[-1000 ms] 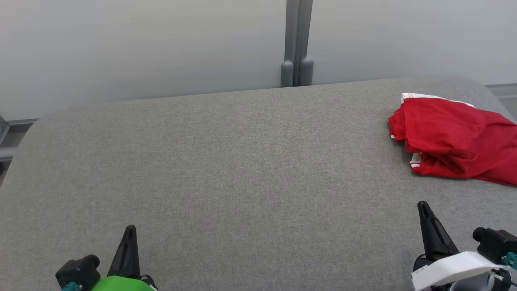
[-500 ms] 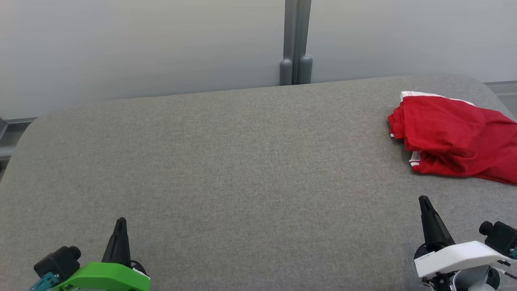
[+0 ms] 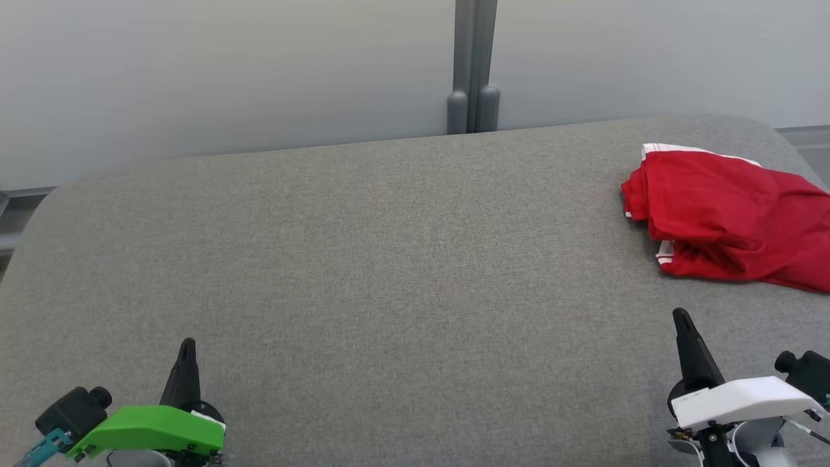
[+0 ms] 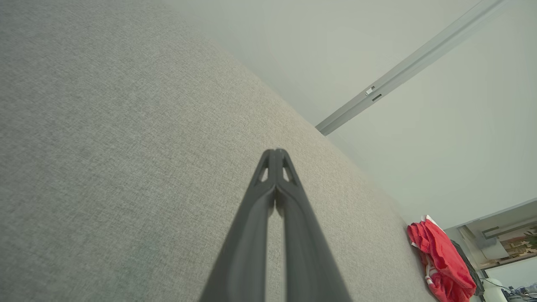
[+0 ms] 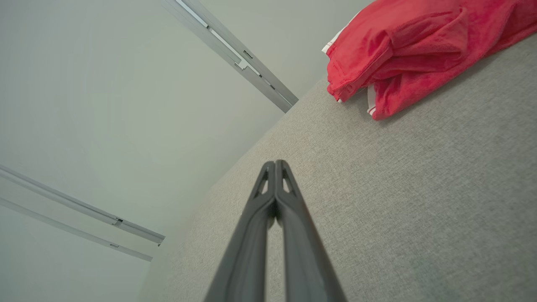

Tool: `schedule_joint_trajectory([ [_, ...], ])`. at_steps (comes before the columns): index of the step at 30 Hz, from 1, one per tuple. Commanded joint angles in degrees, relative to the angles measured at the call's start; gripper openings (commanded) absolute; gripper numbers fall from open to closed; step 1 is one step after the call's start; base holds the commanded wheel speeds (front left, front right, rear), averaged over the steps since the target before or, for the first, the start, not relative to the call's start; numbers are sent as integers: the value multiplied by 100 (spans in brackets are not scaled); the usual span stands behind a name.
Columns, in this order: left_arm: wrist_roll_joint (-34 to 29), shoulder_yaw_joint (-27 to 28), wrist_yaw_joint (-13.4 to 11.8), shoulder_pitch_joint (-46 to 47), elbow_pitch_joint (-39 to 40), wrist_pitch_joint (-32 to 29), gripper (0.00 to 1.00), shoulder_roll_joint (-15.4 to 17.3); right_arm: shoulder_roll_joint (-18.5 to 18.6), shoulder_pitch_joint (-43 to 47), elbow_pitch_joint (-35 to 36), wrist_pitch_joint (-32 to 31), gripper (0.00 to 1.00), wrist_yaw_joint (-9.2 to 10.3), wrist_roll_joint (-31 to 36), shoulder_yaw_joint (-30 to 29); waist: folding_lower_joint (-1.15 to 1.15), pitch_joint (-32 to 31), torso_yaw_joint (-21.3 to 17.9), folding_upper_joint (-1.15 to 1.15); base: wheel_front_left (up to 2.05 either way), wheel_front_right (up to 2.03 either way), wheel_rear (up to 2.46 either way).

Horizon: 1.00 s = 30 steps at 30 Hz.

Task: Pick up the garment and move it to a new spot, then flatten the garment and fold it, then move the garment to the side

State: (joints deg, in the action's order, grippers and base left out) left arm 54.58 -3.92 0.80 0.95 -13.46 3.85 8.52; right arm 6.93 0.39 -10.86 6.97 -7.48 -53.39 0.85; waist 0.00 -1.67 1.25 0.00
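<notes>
**Both grippers pinched shut and empty, red garment bunched at far right**

From the head view I see the red garment (image 3: 726, 220) lying in a crumpled heap on the grey fabric surface (image 3: 389, 259). It sits toward the far right corner and runs past the right edge of that view. White trim shows along its back edge and at a fold on its near left side. It's not flattened and not folded.

The left gripper (image 3: 187, 347) is at the lower left, with its two dark fingers pressed together into one point and nothing between them. It has a green cover (image 3: 155, 428) behind the fingers. It's well apart from the garment.

The right gripper (image 3: 681, 318) is at the lower right, with a white cover (image 3: 739, 399) behind the fingers. Its fingers are also tight together and hold nothing. It's the nearer one to the garment but isn't touching it, and bare fabric lies between them.

The left wrist view confirms the tips are touching, with only the slim slots in the fingers showing. There the garment is small at the lower right, at the far end of the surface. The right wrist view shows the same closed tips, with the garment at the upper right, ahead of the fingers and off to one side.

A pale wall (image 3: 227, 78) stands behind the surface, with a grey post (image 3: 472, 65) at its middle.
</notes>
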Motion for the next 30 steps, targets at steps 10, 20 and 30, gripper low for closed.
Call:
schedule_joint_trajectory([
  [10, 681, 283, 142, 319, -48, -265, 0, -75, -44, -280, -36, -164, 0, -2, -721, -99, 0, 27, -15, 0, 0, 0, 0],
  [20, 1210, 486, 241, 442, -129, -477, 0, -152, -111, -384, -111, -293, 0, -2, -1278, -153, 0, 52, -30, 0, 0, 0, 0],
  [30, 1717, 690, 336, 562, -214, -691, 0, -240, -168, -488, -188, -425, 0, -2, -1832, -210, 0, 80, -46, 0, 0, 0, 0],
])
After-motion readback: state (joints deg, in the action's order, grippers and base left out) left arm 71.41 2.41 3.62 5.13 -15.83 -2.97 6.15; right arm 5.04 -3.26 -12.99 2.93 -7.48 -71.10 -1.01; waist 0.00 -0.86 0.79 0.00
